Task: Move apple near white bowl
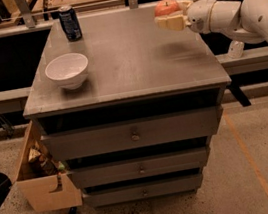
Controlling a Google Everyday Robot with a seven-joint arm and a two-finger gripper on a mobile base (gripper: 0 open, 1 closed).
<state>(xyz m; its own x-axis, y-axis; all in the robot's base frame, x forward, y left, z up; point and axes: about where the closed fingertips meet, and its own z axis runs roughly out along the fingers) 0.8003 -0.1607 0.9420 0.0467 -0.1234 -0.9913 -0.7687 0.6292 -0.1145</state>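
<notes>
Jaws: closed on apple [166, 6].
Gripper [169, 18]: over table [133, 68], far right corner (apple lifted).
Carry: level, toward bowl [67, 69]; release inside it, clear of can [69, 23].

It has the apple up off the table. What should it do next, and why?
Probably carry the apple across the table toward the white bowl, staying above the surface. The hand grips the apple above one far corner, while the bowl sits near the opposite front edge, well apart from it.
</notes>
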